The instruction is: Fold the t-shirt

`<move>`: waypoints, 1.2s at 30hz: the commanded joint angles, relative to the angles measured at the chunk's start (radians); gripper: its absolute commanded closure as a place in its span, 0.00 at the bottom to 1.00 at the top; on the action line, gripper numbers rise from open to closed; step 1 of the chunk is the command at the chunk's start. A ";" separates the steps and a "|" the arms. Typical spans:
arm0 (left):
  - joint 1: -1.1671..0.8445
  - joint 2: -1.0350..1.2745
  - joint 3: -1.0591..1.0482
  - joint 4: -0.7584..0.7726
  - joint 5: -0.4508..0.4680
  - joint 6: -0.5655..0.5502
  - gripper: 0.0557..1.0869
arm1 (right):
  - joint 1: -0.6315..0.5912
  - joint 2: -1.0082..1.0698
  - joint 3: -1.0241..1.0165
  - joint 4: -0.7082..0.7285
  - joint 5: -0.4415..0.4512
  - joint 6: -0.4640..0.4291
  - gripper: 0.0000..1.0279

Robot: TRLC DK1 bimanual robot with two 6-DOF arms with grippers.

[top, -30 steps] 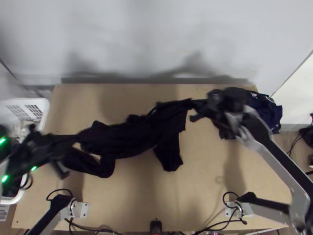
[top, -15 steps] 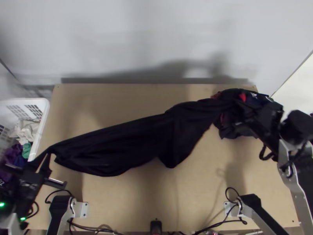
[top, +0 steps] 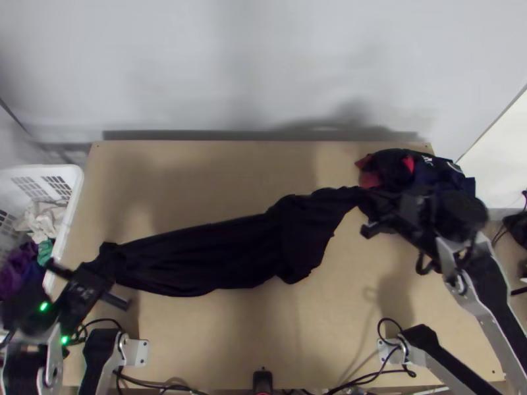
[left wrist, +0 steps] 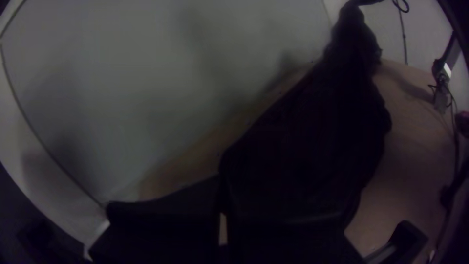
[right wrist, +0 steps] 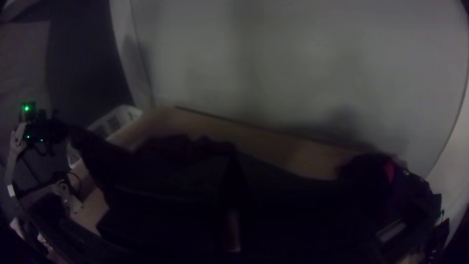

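Observation:
The black t-shirt (top: pixel 230 250) hangs stretched as a long bunched band across the table between the two grippers. At its left end, my left gripper (top: pixel 102 266) is shut on the cloth. At its right end, near the clothes pile, my right gripper (top: pixel 388 209) is shut on the other end. From the left wrist view, the t-shirt (left wrist: pixel 312 142) runs away from the left gripper (left wrist: pixel 222 205), its fingers close together. In the right wrist view the t-shirt (right wrist: pixel 171 151) stretches from the right gripper (right wrist: pixel 234 181) towards the other arm.
A pile of dark and red clothes (top: pixel 454 172) lies at the table's back right. The white basket (top: pixel 74 197) with clothes stands at the left edge. Bare wood shows on the table (top: pixel 263 329) in front of the t-shirt; cables run along the near edge.
From a looser, crumpled hang, the t-shirt was pulled out longer as the grippers moved apart. Since then the left gripper has shifted right, the right gripper slightly left and nearer the table's front.

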 commanded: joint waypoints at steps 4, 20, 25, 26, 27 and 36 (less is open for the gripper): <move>-0.003 0.424 -0.114 0.261 0.067 0.077 0.96 | 0.094 0.263 0.001 0.246 0.086 0.050 0.97; 0.136 0.925 0.010 0.554 0.043 -0.068 0.23 | 0.183 0.688 0.089 0.406 0.195 0.001 0.97; 0.165 0.942 0.010 0.562 0.093 -0.098 0.04 | 0.211 0.681 0.092 0.393 0.195 0.004 0.97; 0.179 0.939 0.018 0.557 0.093 -0.098 0.04 | 0.211 0.681 0.093 0.390 0.195 0.004 0.97; 0.192 0.924 0.030 0.538 0.097 -0.094 0.04 | 0.211 0.681 0.095 0.387 0.195 0.004 0.97; 0.092 0.746 -0.048 0.008 0.185 0.286 0.05 | 0.200 0.666 0.103 0.349 0.189 -0.006 0.97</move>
